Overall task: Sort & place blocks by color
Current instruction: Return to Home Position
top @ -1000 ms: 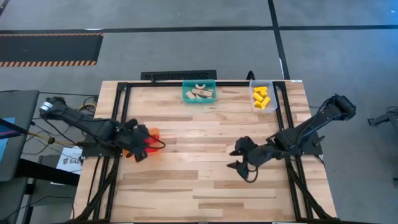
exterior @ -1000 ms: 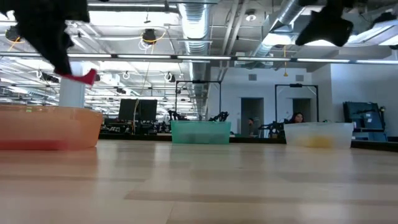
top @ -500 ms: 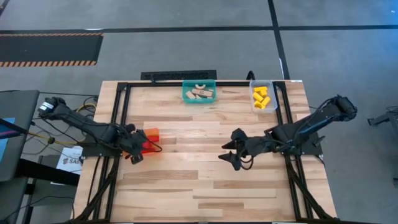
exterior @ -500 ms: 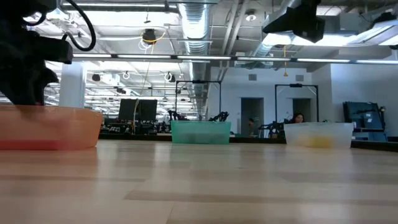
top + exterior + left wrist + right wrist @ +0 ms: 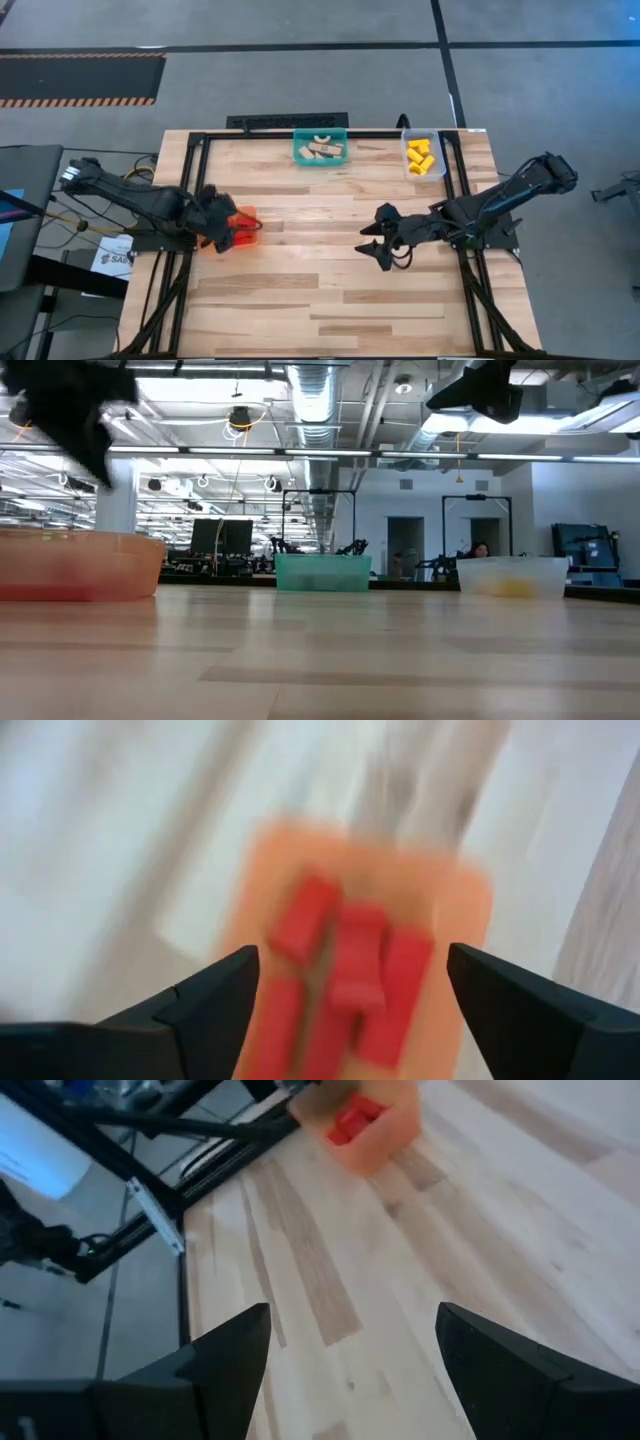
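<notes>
The left gripper [image 5: 224, 233] hangs just above the translucent orange plastic bin [image 5: 250, 214], fingers spread wide and holding nothing; in its wrist view the small red toy blocks [image 5: 358, 972] lie straight ahead of it between the two fingertips' lines, down inside the bin and apart from the fingers; they lie side by side, long axes roughly parallel, though blur hides the detail.

The right gripper [image 5: 379, 241] is over bare planks of the pale wooden table [image 5: 320, 300], likewise parted and empty, well apart from the orange bin, which lies far ahead of it; the left arm is much the nearer.

Pale wood blocks [image 5: 322, 150] sit in the teal plastic bin [image 5: 298, 152], yellow blocks [image 5: 420, 157] in the clear plastic bin [image 5: 437, 166]; no block shows loose on the table, so sorting looks finished; what remains is probably a plain lift clear of the bin's rim.
</notes>
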Robot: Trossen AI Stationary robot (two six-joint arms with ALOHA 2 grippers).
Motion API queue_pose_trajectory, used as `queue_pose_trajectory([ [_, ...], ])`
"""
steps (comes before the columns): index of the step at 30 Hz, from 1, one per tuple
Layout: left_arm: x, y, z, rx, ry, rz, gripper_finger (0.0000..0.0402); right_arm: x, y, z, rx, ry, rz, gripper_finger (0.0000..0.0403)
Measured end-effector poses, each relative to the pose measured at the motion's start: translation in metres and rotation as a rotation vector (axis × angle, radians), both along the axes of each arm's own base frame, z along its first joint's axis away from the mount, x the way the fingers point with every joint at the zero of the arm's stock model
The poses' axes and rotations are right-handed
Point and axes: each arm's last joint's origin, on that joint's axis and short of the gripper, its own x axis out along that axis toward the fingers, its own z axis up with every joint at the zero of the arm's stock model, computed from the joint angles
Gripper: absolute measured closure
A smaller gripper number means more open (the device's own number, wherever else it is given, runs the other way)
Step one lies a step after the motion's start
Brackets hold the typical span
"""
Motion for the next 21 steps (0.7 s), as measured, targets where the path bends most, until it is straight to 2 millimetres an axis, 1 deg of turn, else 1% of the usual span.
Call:
queue_pose_trajectory([
  [3,0.010,0.004,0.043,0.137,-0.169,-0.013,0.0089,-0.007,-0.010,0.007,-0.014,-0.004,-0.017,0.0098],
  [6,0.022,0.008,0.077,0.253,-0.356,-0.010,0.0102,-0.018,-0.021,0.021,-0.059,-0.054,-0.017,0.0098],
  [8,0.031,0.012,0.095,0.291,-0.481,-0.027,0.0116,-0.026,-0.028,0.031,-0.100,-0.100,-0.012,0.0098],
  [11,0.036,0.020,0.112,0.308,-0.621,-0.087,0.0144,-0.041,-0.039,0.047,-0.153,-0.171,-0.014,0.0098],
  [12,0.035,0.024,0.118,0.307,-0.664,-0.096,0.0155,-0.048,-0.042,0.053,-0.174,-0.199,-0.026,0.0098],
  [14,0.025,0.032,0.127,0.302,-0.736,-0.090,0.0181,-0.062,-0.047,0.062,-0.218,-0.237,-0.042,0.0098],
  [17,0.002,0.042,0.136,0.322,-0.784,-0.039,0.0225,-0.081,-0.051,0.070,-0.268,-0.271,-0.069,0.0098],
  [19,-0.012,0.047,0.138,0.328,-0.808,-0.007,0.0256,-0.092,-0.052,0.069,-0.278,-0.306,-0.073,0.0099],
  [21,-0.021,0.048,0.136,0.323,-0.843,0.014,0.0286,-0.099,-0.051,0.061,-0.283,-0.343,-0.061,0.0102],
])
